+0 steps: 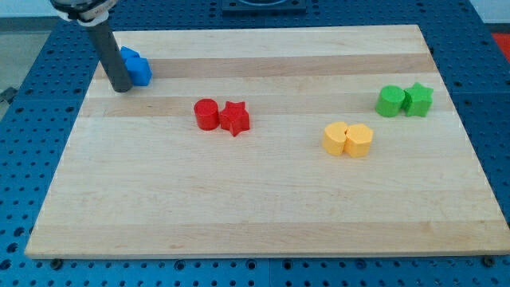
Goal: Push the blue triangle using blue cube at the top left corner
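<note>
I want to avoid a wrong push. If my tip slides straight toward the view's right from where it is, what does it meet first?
Probably the blue blocks: my tip already sits against their left side.

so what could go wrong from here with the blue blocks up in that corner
My tip sits against the left side of the blue blocks, which lie close to the wooden board's top-left edge. A push off-centre could split them apart. My rod hides part of them, so I may misjudge the contact.
</note>
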